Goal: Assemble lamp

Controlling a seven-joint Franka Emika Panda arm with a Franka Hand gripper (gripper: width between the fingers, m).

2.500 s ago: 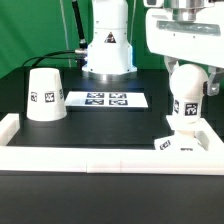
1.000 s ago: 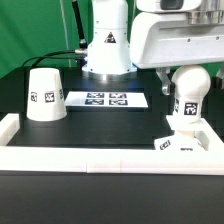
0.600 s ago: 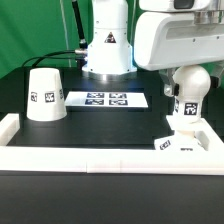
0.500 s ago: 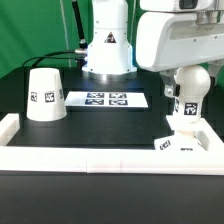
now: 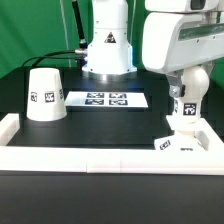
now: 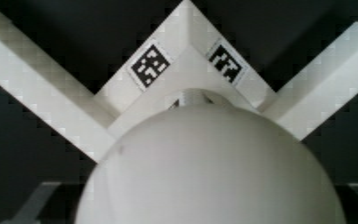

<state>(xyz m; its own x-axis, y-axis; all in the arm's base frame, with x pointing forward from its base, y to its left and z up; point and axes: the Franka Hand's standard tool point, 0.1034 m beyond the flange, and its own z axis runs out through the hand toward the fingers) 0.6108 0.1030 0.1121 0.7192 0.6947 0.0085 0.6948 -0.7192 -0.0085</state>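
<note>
The ball-shaped bulb (image 5: 188,100) stands upright on its stem on the flat square base (image 5: 186,140) at the exterior view's right, by the white wall. My gripper (image 5: 188,78) is lowered over the bulb's top, and the hand hides that top. In the wrist view the bulb (image 6: 202,160) fills the space between my gripper's (image 6: 202,205) jaws, with a thin dark gap on each side. A tagged corner of the base (image 6: 153,62) shows beyond it. The tapered shade (image 5: 44,95) stands mouth down at the exterior view's left, far from my gripper.
The marker board (image 5: 105,100) lies flat between the shade and the bulb. A low white wall (image 5: 100,158) runs along the table's near edge and both sides. The arm's white pedestal (image 5: 108,50) stands behind the marker board.
My hand has turned about its own axis and stayed over the bulb's top. The bulb, base and shade stand where they were.
</note>
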